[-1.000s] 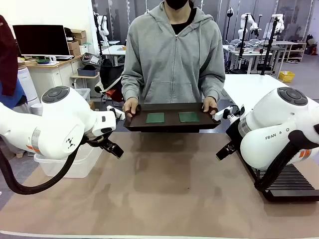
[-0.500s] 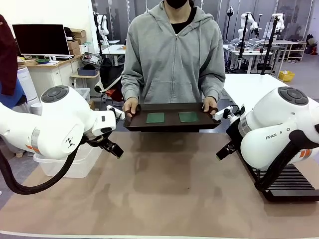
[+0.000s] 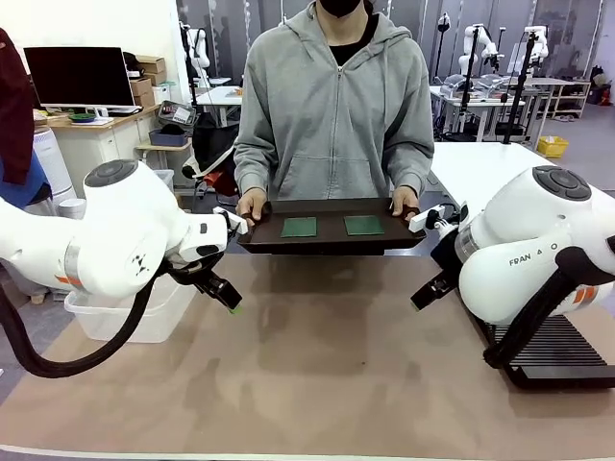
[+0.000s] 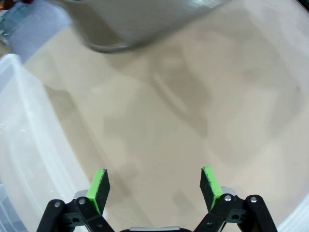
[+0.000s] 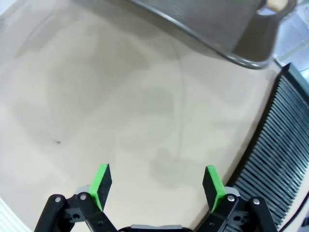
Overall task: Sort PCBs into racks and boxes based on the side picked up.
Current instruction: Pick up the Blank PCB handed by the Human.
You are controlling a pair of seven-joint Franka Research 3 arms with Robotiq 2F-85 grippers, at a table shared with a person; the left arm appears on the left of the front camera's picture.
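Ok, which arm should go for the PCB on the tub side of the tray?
Left, probably. The left gripper, open, hangs near the tray end holding that PCB; the right gripper would have to reach past the other PCB.

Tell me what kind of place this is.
Probably a robotics lab or workshop: white robot arms, left and right, flank a tan table; a black monitor sits on a cluttered desk; a white workbench stands beyond.
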